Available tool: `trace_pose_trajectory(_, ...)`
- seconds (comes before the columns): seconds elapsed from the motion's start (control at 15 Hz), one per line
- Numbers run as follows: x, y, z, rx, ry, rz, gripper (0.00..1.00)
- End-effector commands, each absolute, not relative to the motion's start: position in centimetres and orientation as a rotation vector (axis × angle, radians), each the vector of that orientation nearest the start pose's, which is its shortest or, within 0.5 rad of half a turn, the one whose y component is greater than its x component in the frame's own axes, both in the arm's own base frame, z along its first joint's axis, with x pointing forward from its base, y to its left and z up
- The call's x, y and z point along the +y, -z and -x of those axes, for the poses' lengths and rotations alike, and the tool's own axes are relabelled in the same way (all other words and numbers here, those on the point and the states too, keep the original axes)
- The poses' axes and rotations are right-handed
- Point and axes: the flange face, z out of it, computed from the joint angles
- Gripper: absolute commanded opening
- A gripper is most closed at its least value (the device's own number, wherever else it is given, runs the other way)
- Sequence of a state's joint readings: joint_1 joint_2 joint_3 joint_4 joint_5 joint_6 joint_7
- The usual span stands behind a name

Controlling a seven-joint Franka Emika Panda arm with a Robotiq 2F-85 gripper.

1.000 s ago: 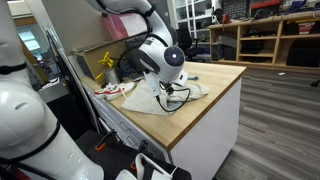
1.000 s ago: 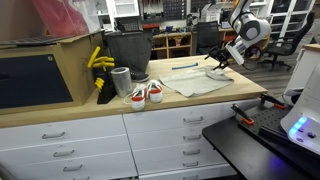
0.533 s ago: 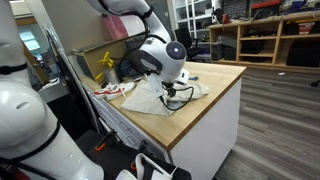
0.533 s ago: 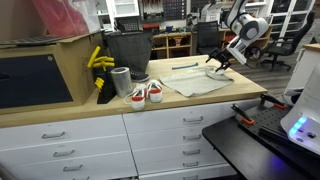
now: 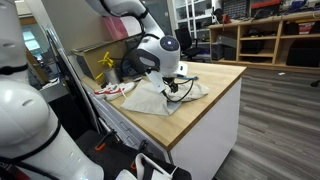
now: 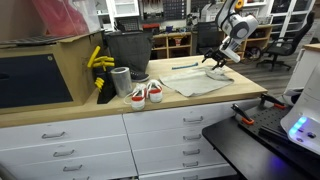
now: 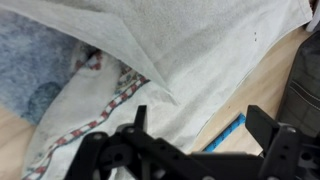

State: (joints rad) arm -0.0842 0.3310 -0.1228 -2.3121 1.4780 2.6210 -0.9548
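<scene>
Room: workshop-type lab, a wooden desk [image 6: 245,92] on white drawers, shelving behind.
Cloth: a pale, rumpled cloth [image 6: 200,80] spread mid-desk. One folded corner sits right under the wrist view.
End effector: the end effector [image 6: 215,58] has its jaws spread wide with nothing in them, low over the cloth's far part. Can't tell if it's touching.
What changed: in the last second it slid a bit further in over the cloth. The cloth hasn't budged.
Nearby: a blue strip [image 7: 225,133] just beside the cloth, with sneakers [image 6: 147,93] and a black bin [image 6: 125,50] past the other side.
Room: bare wood toward the desk end, crowded on the bin side.
</scene>
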Motion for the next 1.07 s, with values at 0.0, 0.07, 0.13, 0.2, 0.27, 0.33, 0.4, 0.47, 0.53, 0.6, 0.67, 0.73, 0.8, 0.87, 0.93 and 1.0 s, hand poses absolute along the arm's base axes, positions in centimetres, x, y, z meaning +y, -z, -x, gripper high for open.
trace_pose_trajectory(0.0,-12.1,-18.8,-50.2,0.692,0.499,2.564,1.0)
trace_pose_trajectory(0.07,-12.0,-18.7,-50.4,0.678,0.501,2.593,1.0)
trace_pose_trajectory(0.13,-11.9,-18.5,-50.5,0.669,0.499,2.616,0.75)
trace_pose_trajectory(0.2,-11.9,-18.4,-50.6,0.66,0.497,2.635,0.74)
trace_pose_trajectory(0.27,-11.9,-18.2,-50.7,0.651,0.486,2.649,0.68)
trace_pose_trajectory(0.33,-11.9,-18.0,-50.8,0.65,0.472,2.66,0.58)
trace_pose_trajectory(0.4,-12.0,-17.6,-50.8,0.653,0.451,2.669,0.51)
trace_pose_trajectory(0.47,-12.0,-17.4,-51.0,0.659,0.431,2.682,0.42)
trace_pose_trajectory(0.53,-12.2,-17.1,-51.0,0.67,0.408,2.695,0.35)
trace_pose_trajectory(0.6,-12.3,-16.9,-51.1,0.677,0.388,2.712,0.29)
trace_pose_trajectory(0.67,-12.5,-16.8,-51.2,0.686,0.37,2.725,0.2)
trace_pose_trajectory(0.73,-12.8,-16.8,-51.3,0.692,0.357,2.738,0.13)
trace_pose_trajectory(0.8,-13.0,-16.9,-51.5,0.7,0.345,2.748,0.05)
trace_pose_trajectory(0.87,-13.3,-17.0,-51.6,0.704,0.336,2.757,0.01)
trace_pose_trajectory(0.93,-13.5,-17.2,-51.7,0.713,0.329,2.762,0.0)
trace_pose_trajectory(1.0,-13.7,-17.5,-51.8,0.715,0.328,2.768,0.0)
